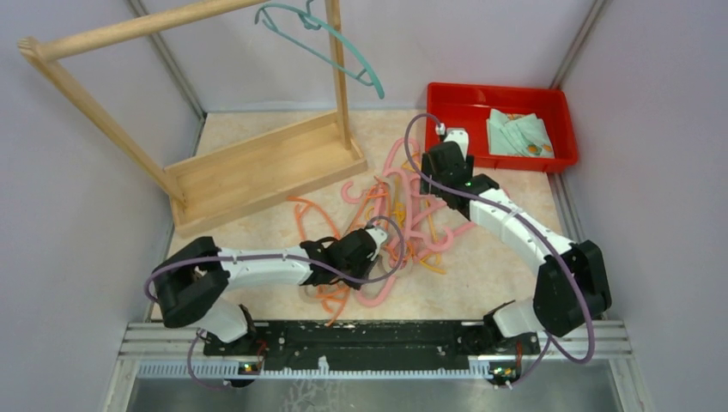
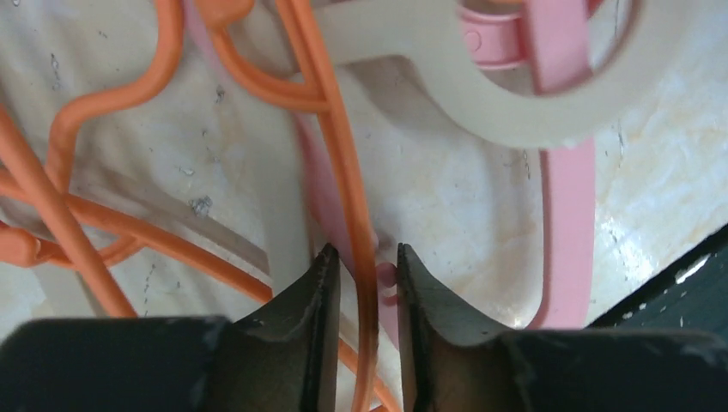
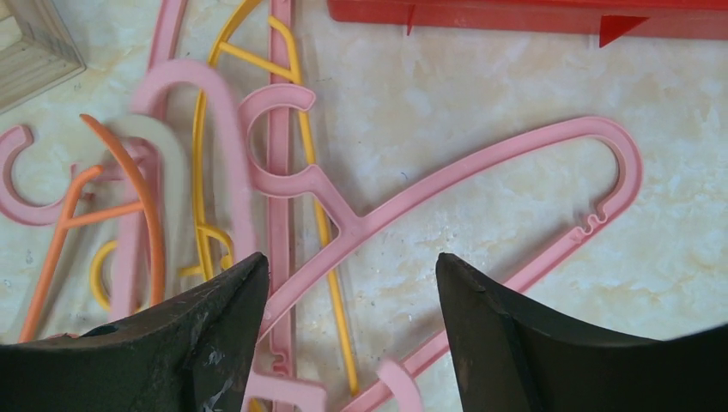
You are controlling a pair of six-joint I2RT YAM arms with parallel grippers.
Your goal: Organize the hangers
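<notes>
A tangled pile of pink, orange, yellow and beige hangers lies mid-table. A teal hanger hangs on the wooden rack's pole. My left gripper is low in the pile's near side. In the left wrist view its jaws stand narrowly apart around a thin orange hanger, with gaps on both sides; a beige hanger and a pink hanger lie beyond. My right gripper hovers over the pile's far side, wide open and empty above a pink hanger and a yellow hanger.
The wooden rack stands at the back left; its base corner shows in the right wrist view. A red tray holding a folded cloth sits at the back right, its edge close ahead of my right gripper. Walls close in both sides.
</notes>
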